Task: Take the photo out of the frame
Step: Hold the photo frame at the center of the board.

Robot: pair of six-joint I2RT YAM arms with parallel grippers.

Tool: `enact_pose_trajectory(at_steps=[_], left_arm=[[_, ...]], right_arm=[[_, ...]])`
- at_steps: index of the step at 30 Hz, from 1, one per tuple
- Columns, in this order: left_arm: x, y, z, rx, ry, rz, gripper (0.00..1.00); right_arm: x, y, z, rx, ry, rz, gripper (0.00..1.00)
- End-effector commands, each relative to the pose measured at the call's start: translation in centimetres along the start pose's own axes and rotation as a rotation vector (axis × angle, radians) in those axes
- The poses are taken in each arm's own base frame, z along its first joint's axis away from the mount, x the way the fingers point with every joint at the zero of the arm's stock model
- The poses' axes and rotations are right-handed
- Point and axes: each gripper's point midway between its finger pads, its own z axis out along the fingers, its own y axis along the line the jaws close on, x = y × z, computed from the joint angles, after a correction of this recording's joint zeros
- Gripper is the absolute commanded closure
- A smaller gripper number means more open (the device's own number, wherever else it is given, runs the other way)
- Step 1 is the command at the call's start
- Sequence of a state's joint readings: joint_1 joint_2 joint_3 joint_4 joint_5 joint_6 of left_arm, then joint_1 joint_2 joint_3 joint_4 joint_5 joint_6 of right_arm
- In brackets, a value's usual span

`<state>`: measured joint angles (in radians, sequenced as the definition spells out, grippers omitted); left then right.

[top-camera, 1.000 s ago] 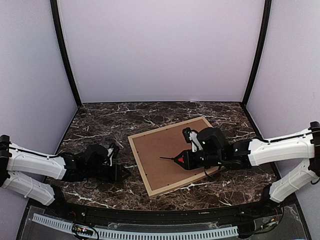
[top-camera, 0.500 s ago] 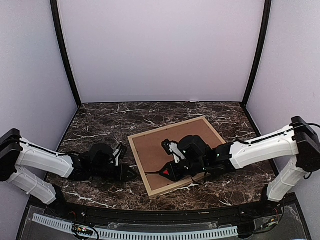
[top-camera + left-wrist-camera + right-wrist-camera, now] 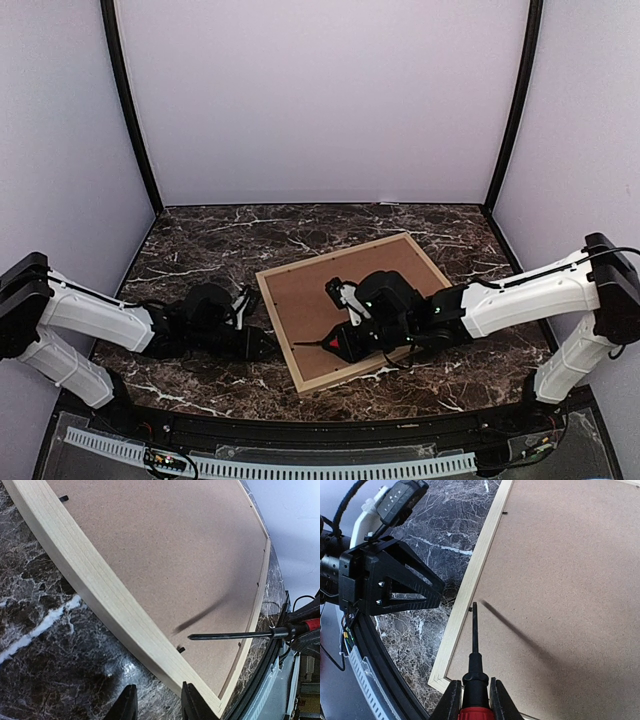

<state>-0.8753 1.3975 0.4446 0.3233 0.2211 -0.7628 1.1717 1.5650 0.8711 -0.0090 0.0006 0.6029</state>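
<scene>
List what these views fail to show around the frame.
- The photo: no view shows it; the brown backing board in the frame covers it.
- Whether the screwdriver tip touches the black tab: too small in both wrist views.
- Left gripper: left wrist view's bottom edge cuts off all but its fingertips.
- Right gripper: cropped likewise in the right wrist view.

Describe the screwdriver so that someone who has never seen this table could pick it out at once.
On the dark marble table lies a pale wooden frame, face down, its brown backing board up. Above the board's near left corner, the right tool grips a screwdriver. It is the one slender thing there: thin black shaft, black collar, red handle.
</scene>
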Motion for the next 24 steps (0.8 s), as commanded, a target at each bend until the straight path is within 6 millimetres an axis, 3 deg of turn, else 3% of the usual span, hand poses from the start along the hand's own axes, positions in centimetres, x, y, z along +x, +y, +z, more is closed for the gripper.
enact_pose_trajectory(at_steps=[1, 13, 24], left_arm=[[-0.6, -1.2, 0.3, 0.032, -0.005, 0.02, 0.68], [-0.5, -1.3, 0.8, 0.035, 0.014, 0.022, 0.7], [-0.2, -1.0, 1.4, 0.029, 0.024, 0.02, 0.72]], right_arm=[[-0.8, 0.2, -1.0, 0.001, -0.047, 0.0, 1.0], [0.7, 0.5, 0.1, -0.026, 0.009, 0.009, 1.0], [0.8, 0.8, 0.7, -0.03, 0.024, 0.001, 1.0]])
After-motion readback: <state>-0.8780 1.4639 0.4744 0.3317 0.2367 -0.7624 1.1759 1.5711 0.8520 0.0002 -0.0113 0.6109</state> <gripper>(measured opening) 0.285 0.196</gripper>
